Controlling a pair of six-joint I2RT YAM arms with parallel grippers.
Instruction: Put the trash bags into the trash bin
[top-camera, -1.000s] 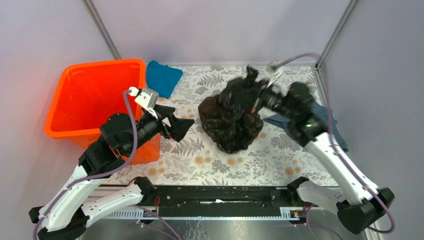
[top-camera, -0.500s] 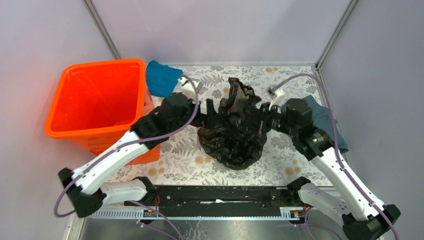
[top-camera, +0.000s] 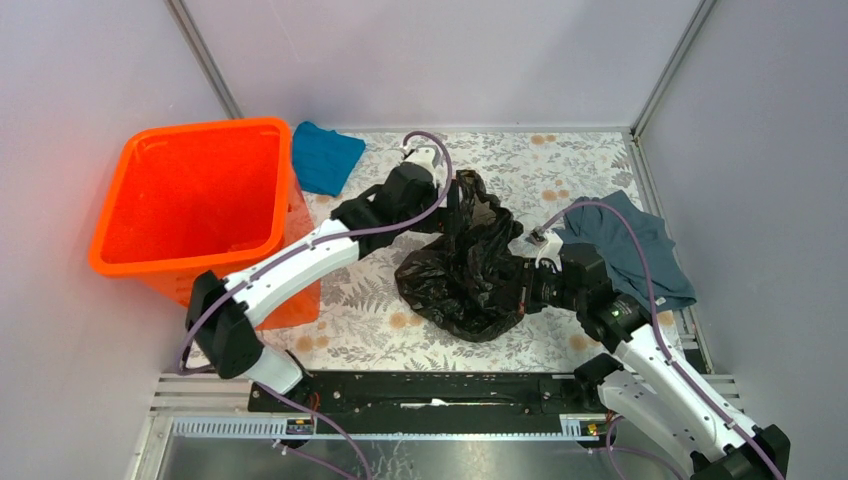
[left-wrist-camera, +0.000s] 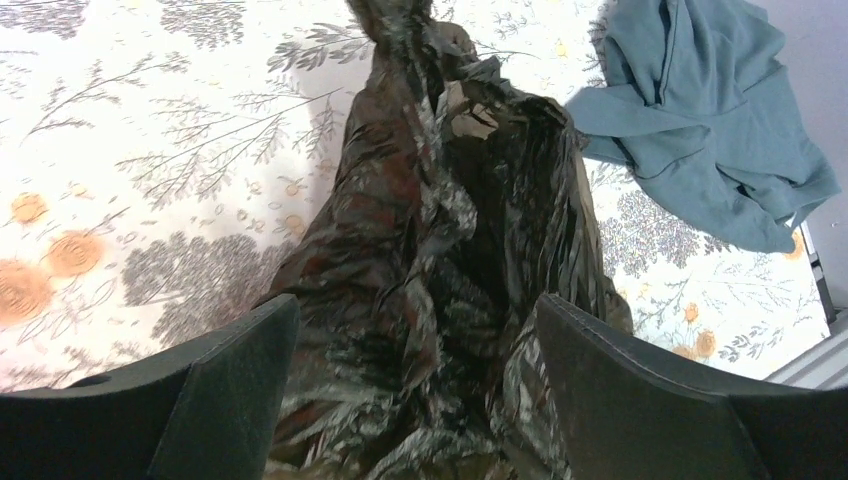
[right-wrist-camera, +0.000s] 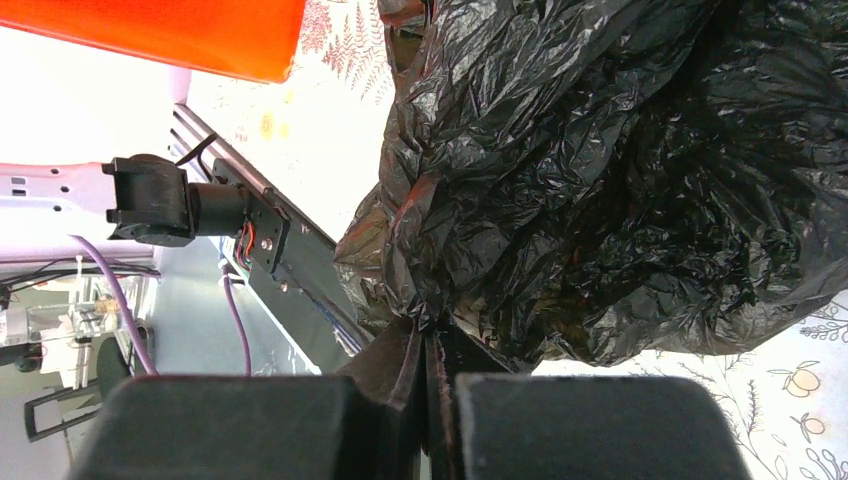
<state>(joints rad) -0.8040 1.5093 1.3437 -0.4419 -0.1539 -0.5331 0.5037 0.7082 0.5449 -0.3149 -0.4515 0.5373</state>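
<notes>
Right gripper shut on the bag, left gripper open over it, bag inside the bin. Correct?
No: the bag lies on the table beside the bin, not inside it, as the top external view shows. The right gripper is shut on it, the left gripper open over it.

**Robot-manipulation test cell in a laboratory.** The workspace is boxed in by plain lilac panel walls set between aluminium frame posts. Two white-and-black robot arms, the left arm and the right arm, trail purple cables and are bolted to a black mounting rail at the near edge of a table covered with a floral-print cloth. Household items, an orange plastic trash bin and a crumpled black trash bag, are set out on this staged surface.
</notes>
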